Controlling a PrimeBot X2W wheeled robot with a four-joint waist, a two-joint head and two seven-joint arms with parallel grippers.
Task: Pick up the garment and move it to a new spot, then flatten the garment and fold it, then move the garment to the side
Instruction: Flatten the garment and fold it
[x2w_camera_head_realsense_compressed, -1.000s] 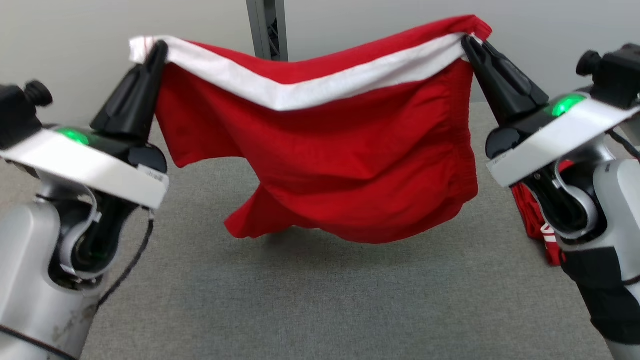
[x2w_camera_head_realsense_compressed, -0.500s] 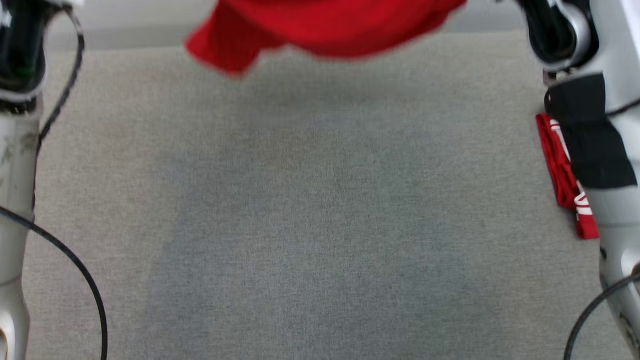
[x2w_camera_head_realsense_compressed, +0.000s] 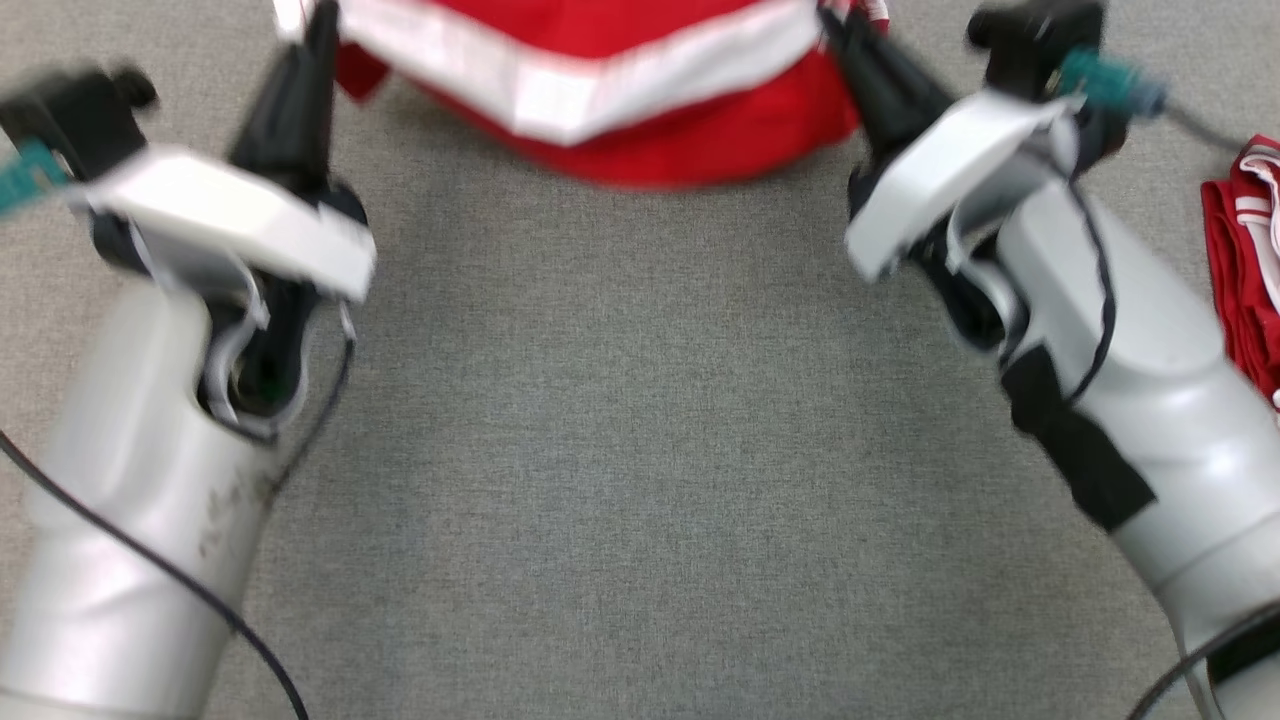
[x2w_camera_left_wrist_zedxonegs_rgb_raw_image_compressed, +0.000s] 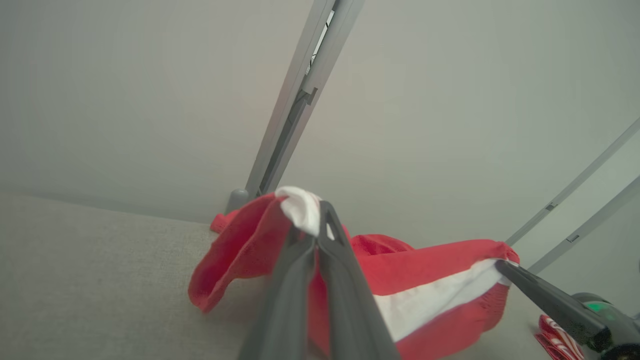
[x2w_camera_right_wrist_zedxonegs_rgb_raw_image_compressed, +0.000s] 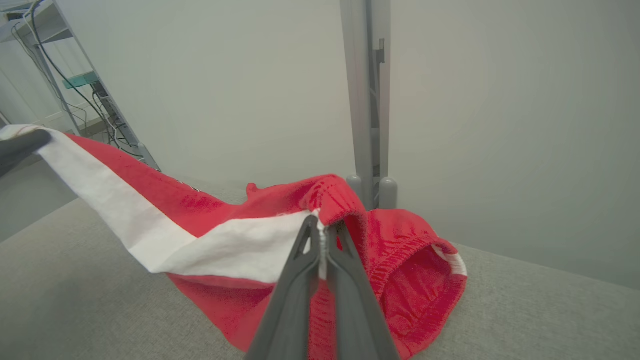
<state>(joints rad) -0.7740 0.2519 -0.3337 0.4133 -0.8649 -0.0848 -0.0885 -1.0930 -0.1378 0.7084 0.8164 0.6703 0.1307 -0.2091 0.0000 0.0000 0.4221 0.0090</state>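
- The garment (x2w_camera_head_realsense_compressed: 640, 150), a soft red knit with a broad white band along its upper edge, is held stretched at twelve o'clock in the head view, where it is blurred
- In the wrist views its lower folds appear to rest in a rumpled heap on the table (x2w_camera_head_realsense_compressed: 640, 450), which is covered in a grey, felt-like woven fabric
- The left gripper (x2w_camera_head_realsense_compressed: 320, 25), at eleven o'clock, is clamped on one white corner of the band, the long dark tapering fingers pressed together with cloth bunched over their tips
- The right gripper (x2w_camera_head_realsense_compressed: 838, 25), at one o'clock, is pinched tight on the opposite corner, beside a gathered, elasticated hem
- A folded red cloth (x2w_camera_head_realsense_compressed: 1240, 280) with white stripes is seen at three o'clock, well apart from the garment
- A smooth grey post (x2w_camera_right_wrist_zedxonegs_rgb_raw_image_compressed: 367, 100) is seen upright behind the garment
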